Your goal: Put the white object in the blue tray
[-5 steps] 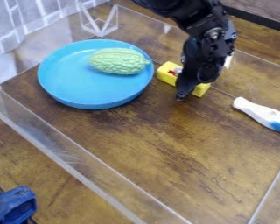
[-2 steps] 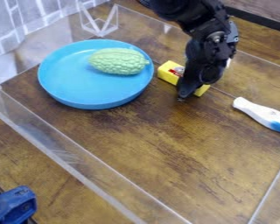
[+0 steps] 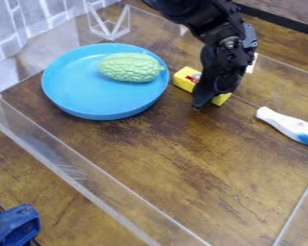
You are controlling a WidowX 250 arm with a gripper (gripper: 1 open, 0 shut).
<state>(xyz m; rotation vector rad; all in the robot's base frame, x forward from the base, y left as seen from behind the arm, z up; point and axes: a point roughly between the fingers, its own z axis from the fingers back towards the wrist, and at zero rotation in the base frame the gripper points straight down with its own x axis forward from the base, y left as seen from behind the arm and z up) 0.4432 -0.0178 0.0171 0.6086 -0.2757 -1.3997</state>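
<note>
Though pincer covers yellow box, jaw gap unreadable; white object apart.

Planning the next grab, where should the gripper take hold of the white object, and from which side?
Grip the white object across its slim middle, coming from above. It lies flat on the table, with nothing close around it.

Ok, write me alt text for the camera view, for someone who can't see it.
A black robot hand is lowered onto a yellow box beside a round blue tray holding a bumpy green vegetable. The white object lies untouched on the wooden table, apart at the right.
</note>
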